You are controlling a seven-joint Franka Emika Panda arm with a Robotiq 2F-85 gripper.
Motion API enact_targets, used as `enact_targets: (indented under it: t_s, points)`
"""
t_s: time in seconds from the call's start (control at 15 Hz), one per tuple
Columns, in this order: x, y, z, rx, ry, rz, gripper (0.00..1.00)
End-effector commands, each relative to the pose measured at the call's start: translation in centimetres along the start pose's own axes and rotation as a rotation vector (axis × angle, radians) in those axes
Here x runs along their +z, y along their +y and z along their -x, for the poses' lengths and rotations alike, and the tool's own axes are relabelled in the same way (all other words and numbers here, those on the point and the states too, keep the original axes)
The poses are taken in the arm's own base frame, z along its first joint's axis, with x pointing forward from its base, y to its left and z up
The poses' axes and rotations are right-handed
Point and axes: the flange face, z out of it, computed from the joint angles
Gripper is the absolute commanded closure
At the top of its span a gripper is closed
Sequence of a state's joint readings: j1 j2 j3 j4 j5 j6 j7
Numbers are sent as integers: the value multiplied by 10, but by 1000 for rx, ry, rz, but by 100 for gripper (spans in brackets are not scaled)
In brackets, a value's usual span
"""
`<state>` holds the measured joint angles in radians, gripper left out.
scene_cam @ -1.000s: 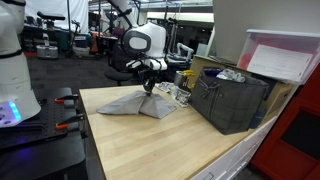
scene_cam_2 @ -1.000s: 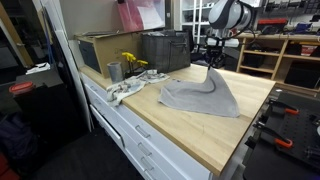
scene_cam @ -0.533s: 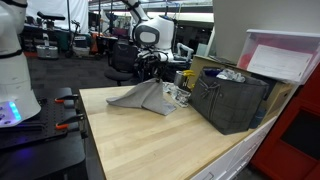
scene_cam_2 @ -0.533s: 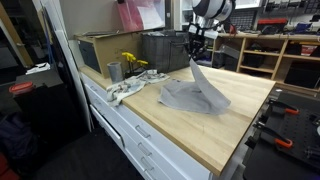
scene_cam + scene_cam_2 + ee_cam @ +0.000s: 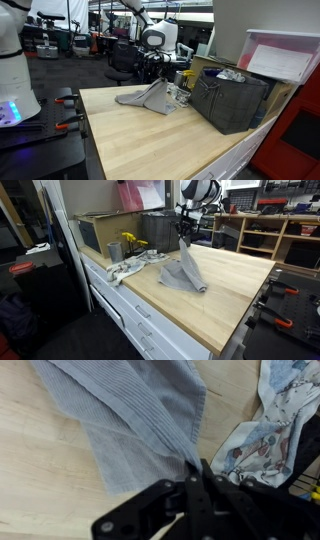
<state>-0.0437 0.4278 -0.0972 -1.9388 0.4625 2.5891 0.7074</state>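
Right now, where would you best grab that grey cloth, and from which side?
Probably its bunched top corner, from above, where the gripper is shut on it: the grey cloth hangs from there in a cone, lower edge trailing on the wooden table.

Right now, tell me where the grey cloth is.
In an exterior view the grey cloth hangs from the shut gripper, its lower end on the wooden table, beside the patterned cloth and dark crate.

light: even overhead indoor | shadows: soft | wrist view: blurred
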Motion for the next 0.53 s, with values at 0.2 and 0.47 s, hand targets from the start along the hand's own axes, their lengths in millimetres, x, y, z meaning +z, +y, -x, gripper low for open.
enact_targets:
  t_s: [0.2,0.47]
  points:
    - [19,-21,-12,88,111,14,99]
    - [26,-29,-21,152,158,19,99]
